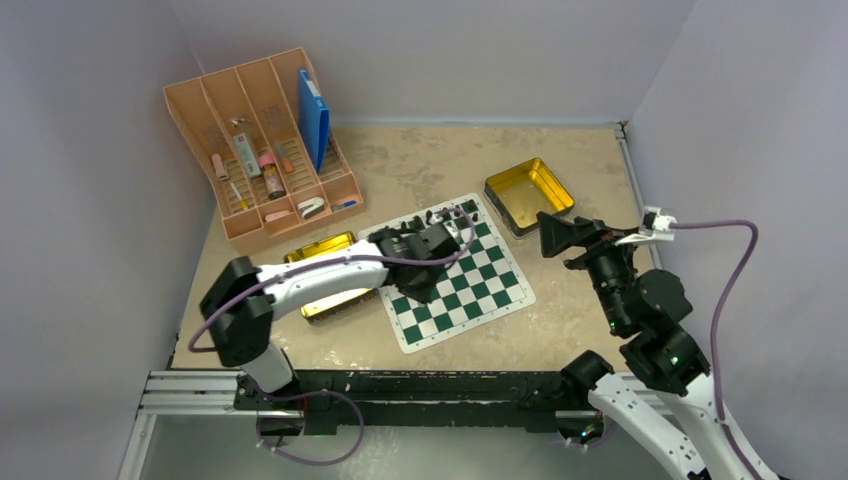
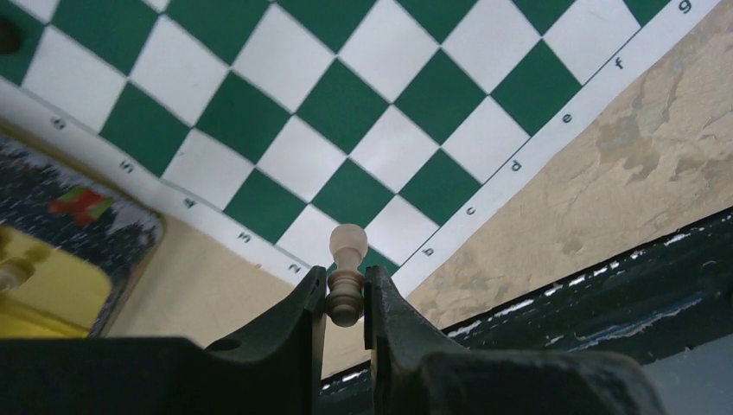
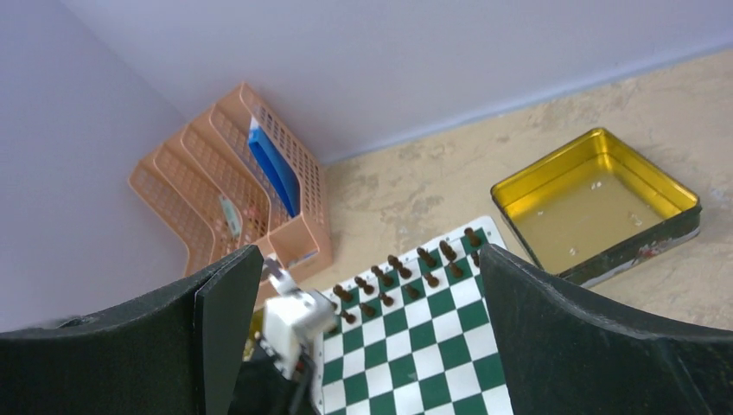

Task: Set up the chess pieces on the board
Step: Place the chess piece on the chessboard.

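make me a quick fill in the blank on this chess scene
The left pincer holds one light chessman, a ____.
The right pincer stands ____.
The dark pieces on the board stand in ____ rows.
Missing: pawn; open; two.

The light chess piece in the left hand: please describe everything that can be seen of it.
The chess piece is small, pale tan and looks like turned wood, with a rounded head, a thin neck and a ringed collar; perhaps a pawn. The left hand is shut on its lower part, a dark finger on each side, and the head sticks out past the fingertips. It is above a corner of the board, near the white border. It does not touch the board.
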`<state>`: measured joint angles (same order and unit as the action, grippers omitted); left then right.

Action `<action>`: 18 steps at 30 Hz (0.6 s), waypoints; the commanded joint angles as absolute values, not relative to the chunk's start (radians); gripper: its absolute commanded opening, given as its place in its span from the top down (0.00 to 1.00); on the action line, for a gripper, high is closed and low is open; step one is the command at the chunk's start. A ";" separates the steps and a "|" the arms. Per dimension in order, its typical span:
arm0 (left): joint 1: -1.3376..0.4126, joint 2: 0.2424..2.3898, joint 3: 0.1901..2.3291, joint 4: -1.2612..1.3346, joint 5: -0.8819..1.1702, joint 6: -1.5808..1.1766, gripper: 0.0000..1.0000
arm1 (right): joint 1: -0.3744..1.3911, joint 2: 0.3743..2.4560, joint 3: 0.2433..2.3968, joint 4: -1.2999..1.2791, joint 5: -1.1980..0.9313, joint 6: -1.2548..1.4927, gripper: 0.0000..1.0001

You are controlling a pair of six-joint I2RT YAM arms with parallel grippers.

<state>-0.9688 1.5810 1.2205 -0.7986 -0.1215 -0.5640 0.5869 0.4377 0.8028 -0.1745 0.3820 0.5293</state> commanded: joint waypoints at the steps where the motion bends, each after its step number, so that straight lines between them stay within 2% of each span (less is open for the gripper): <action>1: -1.062 1.696 1.357 -0.815 -0.220 -0.610 0.94 | 0.581 0.396 0.850 -0.148 0.441 0.508 0.03; 8: -1.125 1.851 1.473 -0.796 -0.199 -0.585 0.93 | 0.581 0.377 0.858 -0.169 0.457 0.504 0.03; 18: -1.149 1.920 1.524 -0.767 -0.153 -0.568 0.89 | 0.581 0.359 0.849 -0.180 0.468 0.500 0.03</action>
<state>-1.1435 1.9015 1.4696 -0.7921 -0.1677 -0.5823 0.5869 0.3759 0.8192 -0.1986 0.4374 0.5148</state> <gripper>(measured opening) 0.180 0.972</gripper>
